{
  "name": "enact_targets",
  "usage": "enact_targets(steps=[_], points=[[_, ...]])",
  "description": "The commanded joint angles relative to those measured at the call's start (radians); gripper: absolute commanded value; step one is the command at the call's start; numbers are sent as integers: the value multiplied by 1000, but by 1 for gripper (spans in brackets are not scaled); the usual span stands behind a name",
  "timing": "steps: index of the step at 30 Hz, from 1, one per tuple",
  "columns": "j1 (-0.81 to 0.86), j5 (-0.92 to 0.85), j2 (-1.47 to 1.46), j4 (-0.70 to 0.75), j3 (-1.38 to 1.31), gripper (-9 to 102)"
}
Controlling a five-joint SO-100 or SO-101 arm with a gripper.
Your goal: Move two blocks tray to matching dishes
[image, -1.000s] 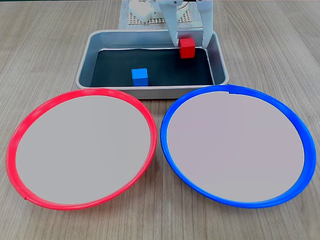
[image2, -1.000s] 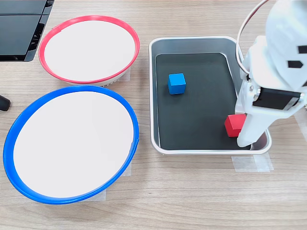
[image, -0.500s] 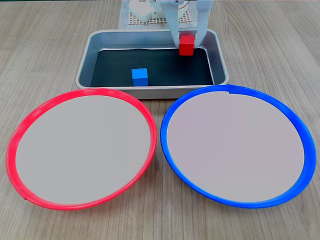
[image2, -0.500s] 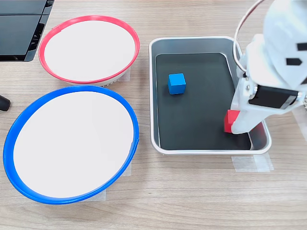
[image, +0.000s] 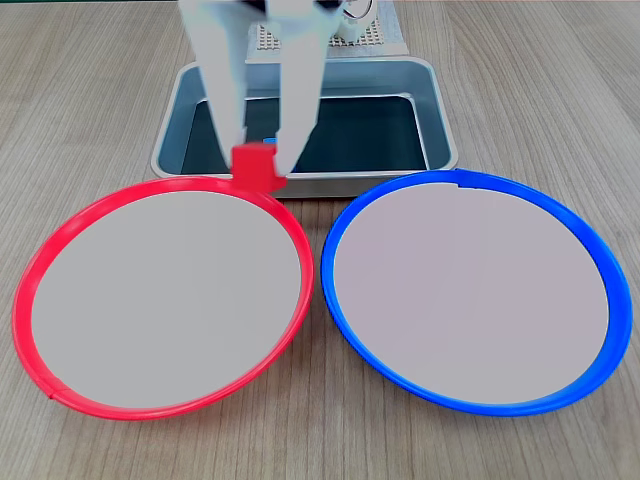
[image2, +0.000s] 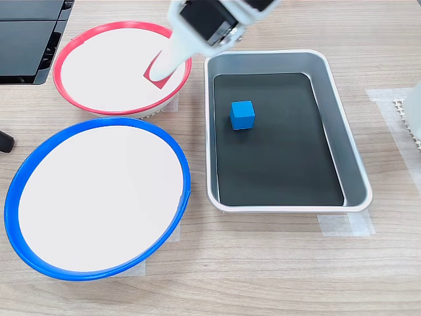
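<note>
Wood-grain table (image2: pixel 276 263), taped tray (image2: pixel 348 151); claw (image: pixel 258 165) gripping red block (image: pixel 254 166) over red-rimmed dish (image2: pixel 85 105).

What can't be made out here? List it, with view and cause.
- Blue block: mostly hidden behind the hand and red block in a fixed view.
- Red block: partly covered by a finger in a fixed view.
- Whether the red block touches the red dish: unclear in both.
</note>
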Motion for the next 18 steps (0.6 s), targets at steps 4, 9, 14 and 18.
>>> enact_targets(steps=[4,9,14,18], points=[[87,-124,-192,-233,-41,7],[87,-140,-173,-241,-20,25],[54,-71,-58,-227,-3,18],[26,-57,127,20,6,0]])
